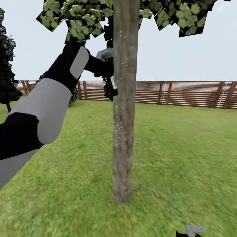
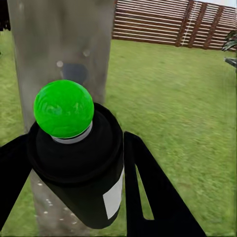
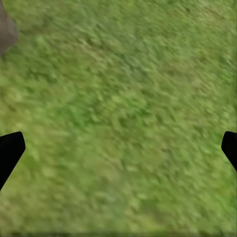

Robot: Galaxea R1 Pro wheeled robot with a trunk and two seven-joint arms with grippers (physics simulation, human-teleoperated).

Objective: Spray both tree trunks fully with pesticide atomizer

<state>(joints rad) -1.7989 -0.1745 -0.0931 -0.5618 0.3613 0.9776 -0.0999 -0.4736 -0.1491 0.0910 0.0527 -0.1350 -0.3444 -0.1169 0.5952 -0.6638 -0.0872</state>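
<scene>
One tree trunk (image 1: 123, 108) is seen upright on the lawn (image 1: 184, 148), speckled with pale droplets. The pesticide atomizer (image 2: 81, 163) is clamped in the left end effector (image 2: 74, 173), raised just beside the trunk. The right end effector (image 3: 118, 148) is held apart over grass, far from the wooden fence (image 1: 191, 93).

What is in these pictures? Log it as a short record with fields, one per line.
setting: lawn with a wooden fence behind
left gripper: shut on the spray bottle, raised beside the tree trunk
bottle: dark, white label, green ball on top, close to the trunk
trunk: pale, upright, dotted with small white specks
right gripper: open, fingers wide apart, over bare grass
leaves: overhead
</scene>
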